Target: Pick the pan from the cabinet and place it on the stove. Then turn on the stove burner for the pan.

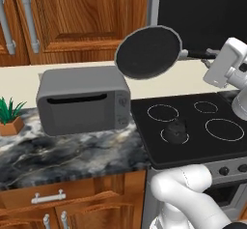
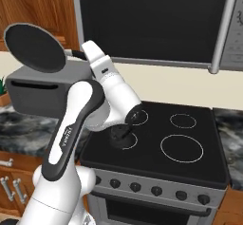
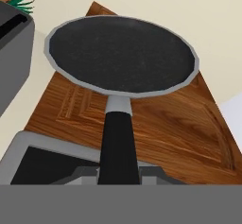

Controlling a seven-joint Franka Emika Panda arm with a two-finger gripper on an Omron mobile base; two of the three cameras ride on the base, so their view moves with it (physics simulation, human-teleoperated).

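Note:
The pan (image 1: pixel 148 51) (image 2: pixel 34 47) (image 3: pixel 122 55) hangs in the air, tilted up on edge, over the counter between the grey toaster and the stove. My gripper (image 1: pixel 208 55) (image 2: pixel 84 54) (image 3: pixel 118 173) is shut on the end of its long black handle (image 3: pixel 118 138). The stove (image 1: pixel 193 112) (image 2: pixel 152 129) lies below and to the right, with its largest burner ring (image 1: pixel 224 129) (image 2: pixel 182 148) bare. The wooden cabinet (image 1: pixel 82 15) (image 2: pixel 38 5) (image 3: pixel 160 124) stands behind the pan with its doors closed.
A grey toaster (image 1: pixel 82 100) (image 2: pixel 38 96) sits on the marble counter (image 1: pixel 72 155) just left of the stove. A potted plant (image 1: pixel 9 117) stands further left. The microwave (image 2: pixel 152 24) hangs over the cooktop. Dark knobs (image 2: pixel 135 187) line the stove front.

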